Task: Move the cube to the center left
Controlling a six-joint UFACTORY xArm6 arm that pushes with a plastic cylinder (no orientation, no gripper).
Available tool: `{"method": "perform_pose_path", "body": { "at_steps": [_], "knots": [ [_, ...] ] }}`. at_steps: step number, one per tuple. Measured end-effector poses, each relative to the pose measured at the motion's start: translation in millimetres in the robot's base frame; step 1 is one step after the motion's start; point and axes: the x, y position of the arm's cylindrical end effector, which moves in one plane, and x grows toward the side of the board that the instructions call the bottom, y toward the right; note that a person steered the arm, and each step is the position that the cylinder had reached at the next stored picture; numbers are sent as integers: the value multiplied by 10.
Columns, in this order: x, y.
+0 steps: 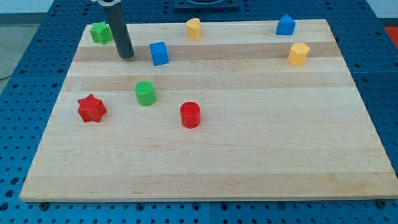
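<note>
Approaching step, by my reading: my tip (126,56), a bare rod holding nothing, rests just to the view's left of the blue cube (159,53), apparently not touching, so it must next circle to the cube's upper right to shove it down-left.

No text, label, brand, number or sign can be read anywhere in the camera view: none on the wooden worktop (249,162), none on the coloured blocks, none on the dark rod, none on the blue perforated surface around the board.
</note>
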Motion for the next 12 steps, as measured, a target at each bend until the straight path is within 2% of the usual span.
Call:
{"method": "perform_pose_path", "body": {
  "at_steps": [2,5,6,8,10,11,12],
  "knots": [
    [-73,791],
    [-295,1631],
    [-67,1668],
    [-27,1626],
    [-23,810],
    [-29,1017],
    [-69,1642]
  ]
}}
